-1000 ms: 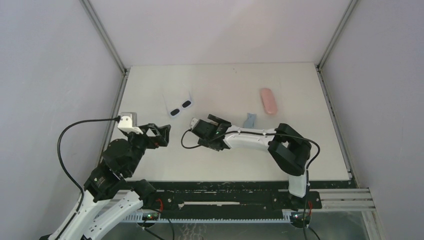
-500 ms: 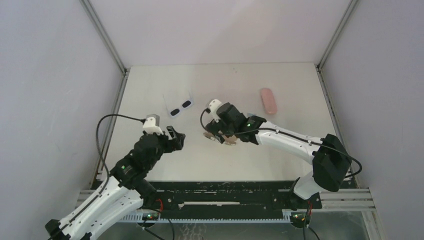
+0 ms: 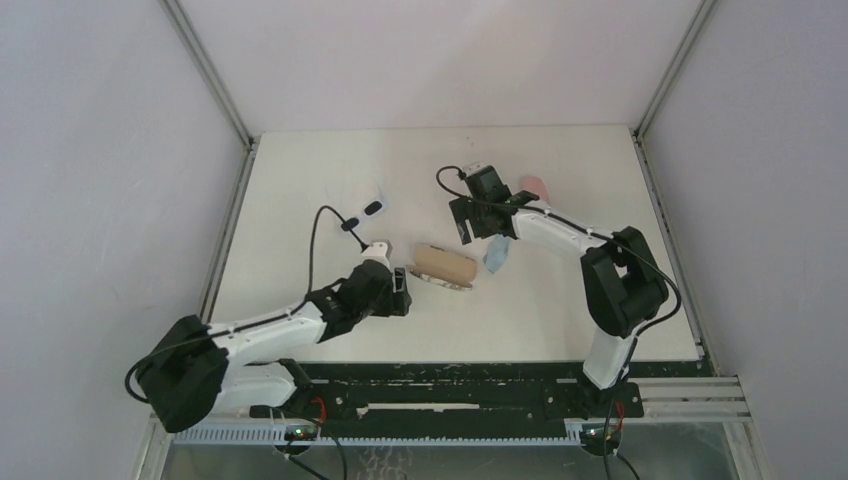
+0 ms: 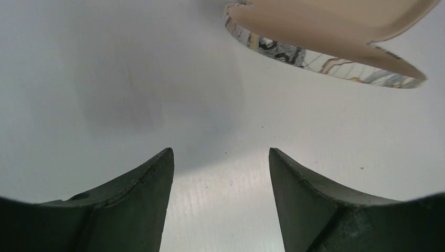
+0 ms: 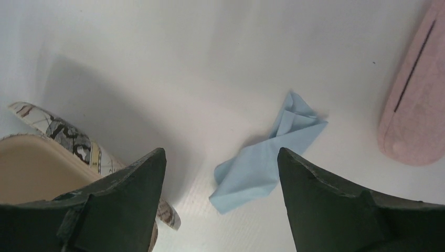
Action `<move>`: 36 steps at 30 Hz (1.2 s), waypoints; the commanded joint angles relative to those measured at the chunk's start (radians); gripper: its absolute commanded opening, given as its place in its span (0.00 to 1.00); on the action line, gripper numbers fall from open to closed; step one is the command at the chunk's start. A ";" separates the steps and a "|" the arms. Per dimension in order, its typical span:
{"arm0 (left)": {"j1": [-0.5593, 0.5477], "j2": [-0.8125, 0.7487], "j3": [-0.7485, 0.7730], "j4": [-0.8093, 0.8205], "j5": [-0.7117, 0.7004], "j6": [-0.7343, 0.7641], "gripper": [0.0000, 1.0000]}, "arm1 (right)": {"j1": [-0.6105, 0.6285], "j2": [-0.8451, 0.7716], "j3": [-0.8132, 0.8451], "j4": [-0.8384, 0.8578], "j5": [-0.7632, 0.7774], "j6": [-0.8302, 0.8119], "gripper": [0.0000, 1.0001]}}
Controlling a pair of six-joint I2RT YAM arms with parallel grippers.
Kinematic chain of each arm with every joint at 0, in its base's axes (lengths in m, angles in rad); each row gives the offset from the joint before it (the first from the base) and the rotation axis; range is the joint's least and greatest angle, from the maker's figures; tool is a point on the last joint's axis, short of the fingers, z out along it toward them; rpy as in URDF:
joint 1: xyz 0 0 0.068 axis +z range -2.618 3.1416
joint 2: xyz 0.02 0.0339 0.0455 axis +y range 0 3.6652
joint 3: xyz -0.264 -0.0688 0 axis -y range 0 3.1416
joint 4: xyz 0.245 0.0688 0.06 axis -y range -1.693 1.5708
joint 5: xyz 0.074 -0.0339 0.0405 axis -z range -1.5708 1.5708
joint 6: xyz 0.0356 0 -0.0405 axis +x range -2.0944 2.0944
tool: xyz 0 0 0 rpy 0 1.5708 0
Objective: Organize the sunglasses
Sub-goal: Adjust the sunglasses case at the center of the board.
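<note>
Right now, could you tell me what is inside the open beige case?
Only plain beige lining shows inside the case; nothing lies in the visible part. Both wrist views crop it, and the top view is too small to show the rest.

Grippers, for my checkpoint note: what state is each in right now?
Left gripper: open, empty, tan case just ahead of it.
Right gripper: open, empty, blue cloth in front of it.
</note>
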 commanded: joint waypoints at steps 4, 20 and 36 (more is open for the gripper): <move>-0.003 0.185 0.129 0.111 -0.017 -0.020 0.71 | 0.002 0.083 0.088 -0.058 -0.057 0.024 0.77; 0.045 0.386 0.304 0.071 -0.069 0.002 0.72 | 0.064 -0.003 -0.010 -0.110 -0.086 0.066 0.75; 0.082 0.379 0.294 0.073 -0.049 0.029 0.72 | 0.050 -0.100 -0.110 -0.071 -0.053 0.087 0.75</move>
